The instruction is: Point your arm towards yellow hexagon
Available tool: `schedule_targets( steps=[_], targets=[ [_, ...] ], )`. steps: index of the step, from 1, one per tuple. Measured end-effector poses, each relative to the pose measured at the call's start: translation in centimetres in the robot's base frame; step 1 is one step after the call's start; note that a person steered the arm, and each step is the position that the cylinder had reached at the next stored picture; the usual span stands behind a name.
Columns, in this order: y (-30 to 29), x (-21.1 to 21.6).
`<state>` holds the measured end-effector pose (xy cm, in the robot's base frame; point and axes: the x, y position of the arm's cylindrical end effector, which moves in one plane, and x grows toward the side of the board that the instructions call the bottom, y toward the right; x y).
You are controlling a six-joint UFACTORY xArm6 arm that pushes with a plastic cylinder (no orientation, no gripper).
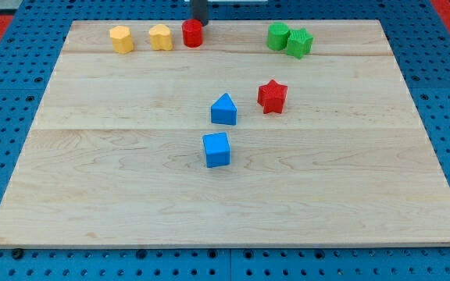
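Eight blocks: all lie on the wooden desk (pixel 131 203), which I read here from the view's left to the view's right
Yellow hexagon (pixel 121 38): near the top left of the desk, the leftmost block of the top row; this is the task's block, and nothing touches it
Yellow block (pixel 160 37): just beside the hexagon on its right, with a narrow gap between them; I cannot make out its exact shape
Red cylinder (pixel 192 33): upright, just right of the second yellow piece, close to the top edge
My tip (pixel 198 21): the dark rod enters at the view's top and its lower end sits right behind the red cylinder, slightly to its right; I cannot tell whether they touch. It stands well to the right of the yellow hexagon
Tool state: the rod ends plainly and carries nothing, so I have no opening or closing to report
Blue cube (pixel 217 149): near the desk's middle, the lowest block in the view
Blue triangle-topped block (pixel 224 109): just above the cube, apart from it
Red star (pixel 273 96): right of the blue pair, near them
Green pair: a rounded green block (pixel 278 36) touching a green star (pixel 300 42) on its right, top right area
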<state>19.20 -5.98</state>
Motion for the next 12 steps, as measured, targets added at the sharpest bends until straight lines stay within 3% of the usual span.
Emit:
schedule_targets(
  steps=[3,6,7,8,9,11,12],
  targets=[
    [0.2,0.0],
    [6.4,0.2],
    [10.6,2.2],
    [9.7,6.5],
    [4.1,8.5],
    [-13.7,8.6],
    [-18.8,8.6]
  ],
)
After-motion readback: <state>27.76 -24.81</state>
